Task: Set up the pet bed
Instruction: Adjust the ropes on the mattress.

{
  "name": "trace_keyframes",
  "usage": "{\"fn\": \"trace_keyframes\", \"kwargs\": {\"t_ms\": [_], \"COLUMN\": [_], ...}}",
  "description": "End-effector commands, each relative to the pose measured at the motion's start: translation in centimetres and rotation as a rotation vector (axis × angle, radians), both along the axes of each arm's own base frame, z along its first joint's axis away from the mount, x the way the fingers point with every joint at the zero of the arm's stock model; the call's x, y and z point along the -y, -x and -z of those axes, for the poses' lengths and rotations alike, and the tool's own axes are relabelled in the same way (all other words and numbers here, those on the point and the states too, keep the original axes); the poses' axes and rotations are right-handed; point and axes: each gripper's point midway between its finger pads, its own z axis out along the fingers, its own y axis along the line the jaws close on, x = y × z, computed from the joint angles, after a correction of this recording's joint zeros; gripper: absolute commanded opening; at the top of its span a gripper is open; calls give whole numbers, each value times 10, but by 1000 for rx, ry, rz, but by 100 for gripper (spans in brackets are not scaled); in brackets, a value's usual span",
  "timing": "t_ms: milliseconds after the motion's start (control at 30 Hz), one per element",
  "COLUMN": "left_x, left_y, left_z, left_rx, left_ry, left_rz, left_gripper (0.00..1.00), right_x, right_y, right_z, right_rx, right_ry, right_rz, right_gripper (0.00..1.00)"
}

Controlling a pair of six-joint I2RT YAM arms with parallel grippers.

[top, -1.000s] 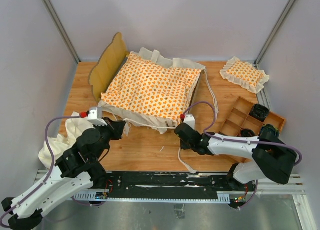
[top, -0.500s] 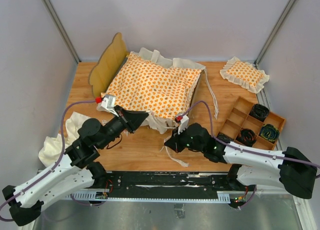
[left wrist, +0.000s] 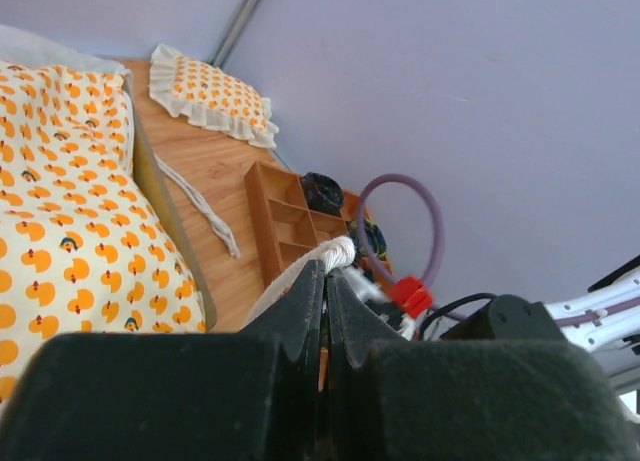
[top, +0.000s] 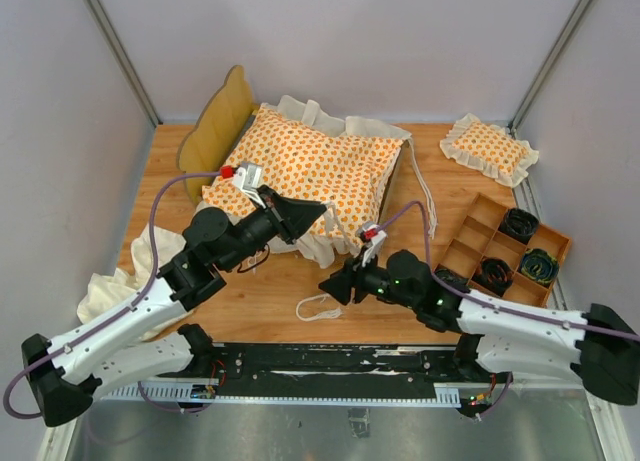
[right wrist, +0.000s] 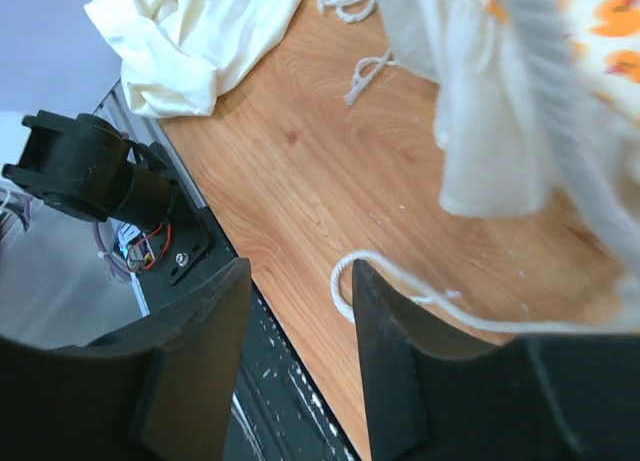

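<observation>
1. My right claw (right wrist: 298,281) has just sprung apart: a second ago it was pinched shut by the cushion's near right corner, and now its fingers stand wide with nothing between them
2. The loose cream tie string (top: 316,307) it was holding now lies looped on the bare wooden table (top: 260,299), just below the middle of the top view
3. My left claw (left wrist: 326,273) is clamped tight on a cream braided cord (left wrist: 338,249), which I take to be another of the cushion's ties; over that same second it has swung up from the lower left to the cushion's near edge, centre frame
4. The large orange-patterned cushion with cream ruffles (top: 310,171) lies upper centre on the light-wood bed frame with scalloped headboard (top: 222,116), whose headboard stands at upper left; whether the cushion sits square in the frame I cannot tell
5. I judge the right side is done with its string, so what remains is my left letting go of its cord
</observation>
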Motion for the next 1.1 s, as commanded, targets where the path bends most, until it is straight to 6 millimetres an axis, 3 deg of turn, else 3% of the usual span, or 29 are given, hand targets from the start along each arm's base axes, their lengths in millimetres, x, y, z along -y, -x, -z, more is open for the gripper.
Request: {"fn": "trace_keyframes", "kwargs": {"t_ms": [0, 100, 233, 333, 433, 667, 767, 1067], "left_x": [5, 7, 16, 26, 32, 37, 39, 50], "left_y": [3, 5, 16, 30, 39, 44, 44, 47], "left_z": [-14, 0, 17, 29, 44, 71, 77, 93], "left_rx": [64, 61, 66, 77, 84, 91, 89, 58], "left_ry": [6, -21, -46, -61, -82, -145, -161, -177], "left_rz": [29, 48, 132, 230, 300, 352, 364, 427], "left_gripper": [6, 7, 7, 7, 8, 9, 9, 11], "right_x": [55, 92, 115, 121, 115, 83, 78, 95], "right_y": [-3, -7, -12, -17, -19, -14, -16, -17], "right_z": [4, -9, -41, -57, -61, -40, -33, -12], "right_rx": [-54, -125, -182, -212, -290, -489, -421, -178], "right_ry": [60, -33, -225, -255, -256, -250, -203, -1], "right_rz": [200, 380, 506, 568, 603, 584, 551, 472], "right_gripper": [49, 51, 53, 56, 58, 57, 55, 54]}}
